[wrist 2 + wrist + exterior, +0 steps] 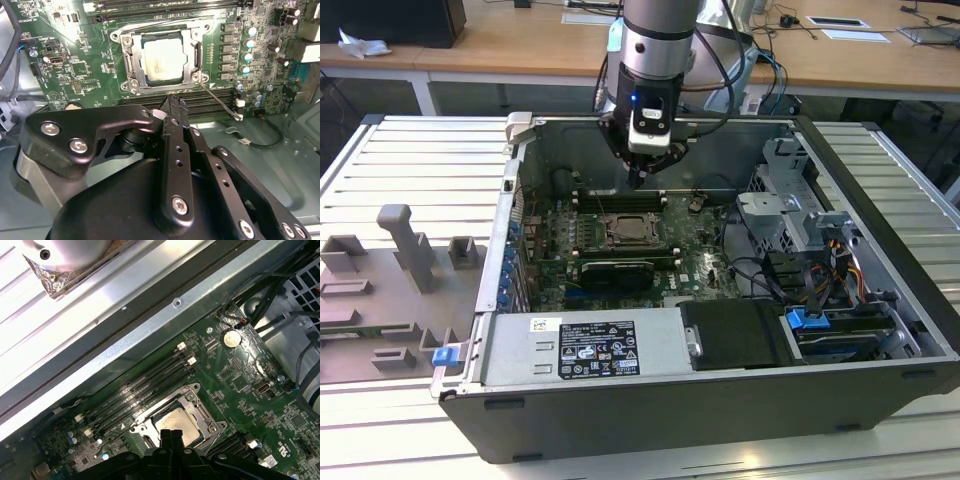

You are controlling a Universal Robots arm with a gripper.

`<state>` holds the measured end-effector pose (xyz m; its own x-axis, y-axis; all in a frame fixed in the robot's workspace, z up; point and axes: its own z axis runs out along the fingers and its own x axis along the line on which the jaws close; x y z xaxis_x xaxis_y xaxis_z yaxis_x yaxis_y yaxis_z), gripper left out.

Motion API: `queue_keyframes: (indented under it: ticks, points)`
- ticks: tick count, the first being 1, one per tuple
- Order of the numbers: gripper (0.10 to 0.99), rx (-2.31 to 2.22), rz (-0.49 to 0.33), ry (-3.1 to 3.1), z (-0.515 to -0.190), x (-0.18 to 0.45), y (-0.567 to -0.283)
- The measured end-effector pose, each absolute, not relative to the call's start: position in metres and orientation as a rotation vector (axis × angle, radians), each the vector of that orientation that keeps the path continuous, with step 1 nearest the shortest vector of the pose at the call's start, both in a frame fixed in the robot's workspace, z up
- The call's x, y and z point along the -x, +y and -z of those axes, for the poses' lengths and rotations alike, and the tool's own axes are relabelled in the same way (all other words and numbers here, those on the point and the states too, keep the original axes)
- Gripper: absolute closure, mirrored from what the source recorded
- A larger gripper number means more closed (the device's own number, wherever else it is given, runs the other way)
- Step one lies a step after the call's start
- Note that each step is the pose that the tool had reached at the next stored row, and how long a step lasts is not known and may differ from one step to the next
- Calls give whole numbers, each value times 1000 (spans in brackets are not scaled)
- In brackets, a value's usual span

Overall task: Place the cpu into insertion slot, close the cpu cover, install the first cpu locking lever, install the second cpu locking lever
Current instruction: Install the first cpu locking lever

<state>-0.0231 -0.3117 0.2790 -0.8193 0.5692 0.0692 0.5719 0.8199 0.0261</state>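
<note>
The cpu (161, 60) sits flat in the insertion slot (120, 39), its pale metal top showing through the square window of the cpu cover (165, 33), which lies down over it rather than standing up on its hinge. In the second wrist view a thin wire lever (217, 100) runs out at an angle from one corner of the socket and crosses the long black memory slots (210, 106) beside it, its free end raised off the socket frame. The green circuit board (75, 75) spreads around the socket on all sides. The gripper (172, 102) hangs just above the board at the socket's edge nearest the memory slots, close to the lever's root; its two black fingers are pressed together into one narrow tip and hold nothing. In the first wrist view the same joined tip (170, 436) overlaps the near edge of the chip (175, 421). In the exterior view the arm reaches down into the open computer case (880, 200), which lies on a slatted metal table (400, 150), with grey fixtures (405, 240) at the exterior view's left.
</note>
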Motion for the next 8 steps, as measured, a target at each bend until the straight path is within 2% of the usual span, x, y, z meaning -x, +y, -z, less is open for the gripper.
queue_keyframes:
  ticks: [8]
  points:
    - [980,878,69,-2954,-279,23,-312]
